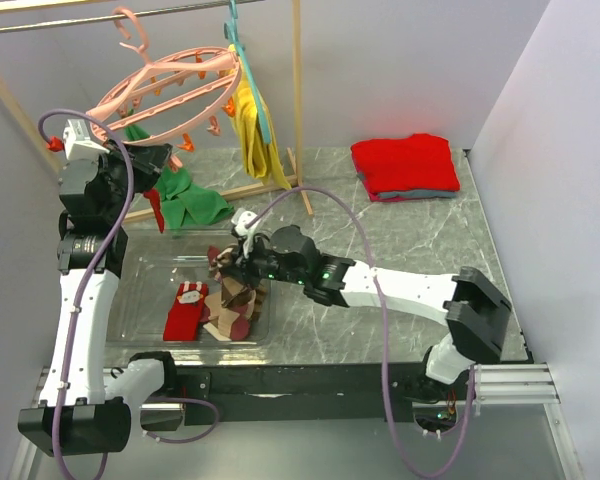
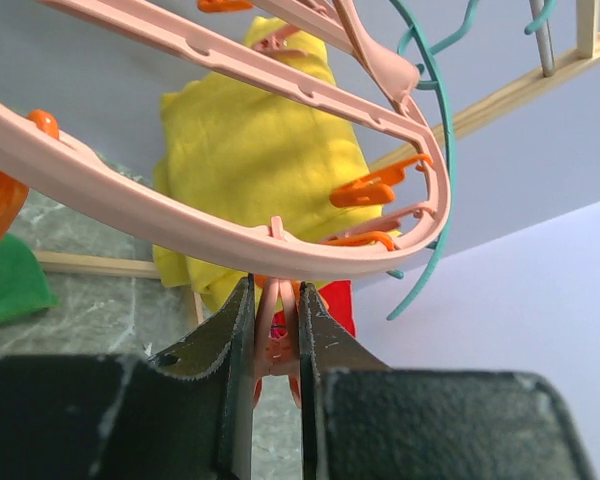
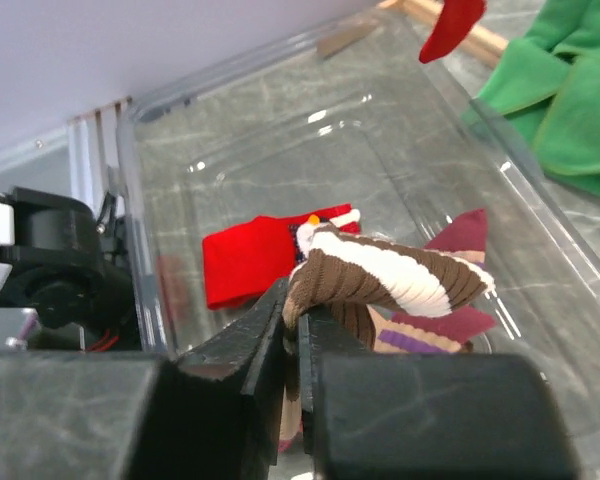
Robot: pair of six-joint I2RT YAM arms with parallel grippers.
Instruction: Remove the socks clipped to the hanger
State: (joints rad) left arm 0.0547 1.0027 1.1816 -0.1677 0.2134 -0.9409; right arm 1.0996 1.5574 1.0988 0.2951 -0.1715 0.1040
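Observation:
The pink ring hanger [image 1: 170, 88] hangs at the back left. My left gripper [image 1: 152, 160] is under its rim; in the left wrist view it [image 2: 277, 305] is shut on a pink clip [image 2: 276, 340] below the ring [image 2: 180, 225]. A red sock [image 1: 156, 210] hangs under that clip and shows in the left wrist view [image 2: 340, 305]. My right gripper [image 1: 230, 262] is shut on a brown-striped sock [image 3: 390, 275] above the clear tray [image 1: 140, 290]. In the tray lie a red patterned sock [image 1: 185, 310] and beige socks with maroon stripes [image 1: 235, 312].
A green cloth [image 1: 195, 200] lies behind the tray. A yellow garment [image 1: 250, 130] hangs on a thin teal hanger [image 1: 235, 30] by a wooden frame post [image 1: 298, 90]. Folded red cloth [image 1: 405, 165] lies at the back right.

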